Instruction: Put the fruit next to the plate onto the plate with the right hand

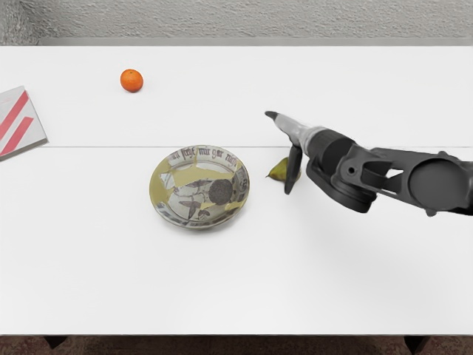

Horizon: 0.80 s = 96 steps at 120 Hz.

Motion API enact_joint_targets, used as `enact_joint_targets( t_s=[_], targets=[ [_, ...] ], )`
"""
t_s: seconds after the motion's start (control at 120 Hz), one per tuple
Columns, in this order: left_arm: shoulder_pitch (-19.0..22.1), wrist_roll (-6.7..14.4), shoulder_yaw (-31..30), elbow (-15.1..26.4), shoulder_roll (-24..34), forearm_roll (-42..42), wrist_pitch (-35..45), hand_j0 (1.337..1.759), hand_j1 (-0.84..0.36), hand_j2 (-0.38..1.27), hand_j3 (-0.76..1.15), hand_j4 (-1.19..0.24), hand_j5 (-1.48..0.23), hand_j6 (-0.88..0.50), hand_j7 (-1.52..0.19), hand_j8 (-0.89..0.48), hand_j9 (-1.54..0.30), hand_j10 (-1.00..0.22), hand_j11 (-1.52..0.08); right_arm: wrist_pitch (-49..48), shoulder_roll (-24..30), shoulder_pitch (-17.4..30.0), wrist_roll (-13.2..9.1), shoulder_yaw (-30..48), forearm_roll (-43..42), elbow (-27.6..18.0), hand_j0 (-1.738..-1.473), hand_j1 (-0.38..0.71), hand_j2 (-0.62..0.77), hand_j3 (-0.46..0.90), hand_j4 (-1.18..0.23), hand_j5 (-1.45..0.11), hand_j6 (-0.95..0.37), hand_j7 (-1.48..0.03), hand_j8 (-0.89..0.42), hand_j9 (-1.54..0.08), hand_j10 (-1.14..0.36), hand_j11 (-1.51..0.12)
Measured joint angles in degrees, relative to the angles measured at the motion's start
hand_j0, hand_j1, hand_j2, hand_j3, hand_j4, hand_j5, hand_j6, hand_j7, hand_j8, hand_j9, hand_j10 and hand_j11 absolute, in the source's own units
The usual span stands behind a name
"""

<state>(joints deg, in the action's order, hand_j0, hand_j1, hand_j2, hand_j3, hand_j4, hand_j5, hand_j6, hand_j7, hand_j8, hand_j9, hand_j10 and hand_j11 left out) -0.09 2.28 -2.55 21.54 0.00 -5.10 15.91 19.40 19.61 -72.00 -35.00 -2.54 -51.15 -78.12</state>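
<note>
The white bench (222, 281) carries everything. Only the right arm (414, 177) shows, entering from the right edge. The plate (161, 177) sits near the middle of the bench. The right robot hand (307, 144) is released, with fingers spread, and it holds nothing. The small greenish fruit (277, 171) lies just beside the plate's right side, below the hand; one dark finger hangs across it, so its long axis is hard to tell

A simulated tabletop setup: white table (236, 281) against a speckled grey wall (236, 18).
</note>
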Motion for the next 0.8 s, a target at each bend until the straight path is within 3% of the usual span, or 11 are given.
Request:
enact_joint_targets(
  t_s=[0.475, 0.8],
  targets=[
    [0.0, 0.0, 0.0, 0.0, 0.0, 0.0, 0.0, 1.658, 0.35, 0.00, 0.00, 0.00, 0.00, 0.00, 0.00, 0.00, 0.00, 0.00, 0.00, 7.7, -6.3, 2.3, 0.0, -2.2, -0.8, 6.1, -1.658, -0.33, 0.00, 0.00, -0.02, -0.02, -0.02, -0.02, -0.02, -0.02, -0.02, -0.02],
    [0.0, 0.0, 0.0, 0.0, 0.0, 0.0, 0.0, 1.658, 0.35, 0.00, 0.00, 0.00, 0.00, 0.00, 0.00, 0.00, 0.00, 0.00, 0.00, 8.8, -7.0, 3.3, 0.0, -2.2, -1.5, 6.6, -1.658, -0.16, -0.03, 0.00, -0.16, -0.20, -0.16, -0.20, -0.16, -0.20, -0.16, -0.20]
  ],
)
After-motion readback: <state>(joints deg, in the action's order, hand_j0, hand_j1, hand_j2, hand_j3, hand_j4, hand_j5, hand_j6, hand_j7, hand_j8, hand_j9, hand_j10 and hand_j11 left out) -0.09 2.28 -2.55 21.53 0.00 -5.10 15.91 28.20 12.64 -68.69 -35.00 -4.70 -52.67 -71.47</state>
